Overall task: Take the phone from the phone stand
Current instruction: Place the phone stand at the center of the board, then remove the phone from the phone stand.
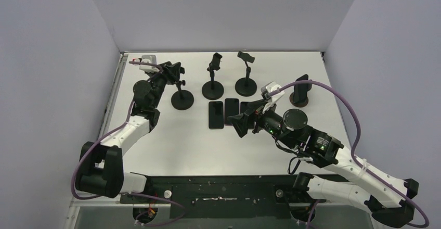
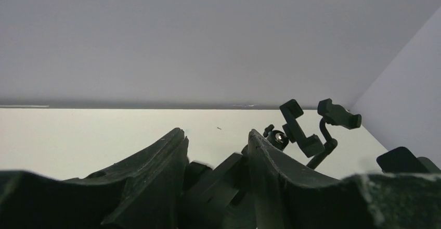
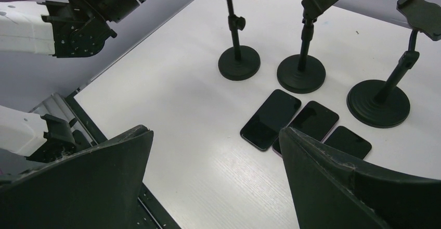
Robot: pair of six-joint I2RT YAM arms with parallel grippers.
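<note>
- The white worktop is lying inside a booth, with pale grey walls rising on three sides.
- The left stand, middle stand and third stand, all black, are standing in a row toward the back.
- The fourth stand, on a brownish round base, is sitting apart at the right and carrying the phone upright.
- Three flat phones are lying side by side just in front of the row.
- The right end effector is hovering over them, spread wide and gripping nothing.
- The left end effector is sitting at the left stand's head, fingers partly apart around a dark part; I cannot tell whether it is gripping.
</note>
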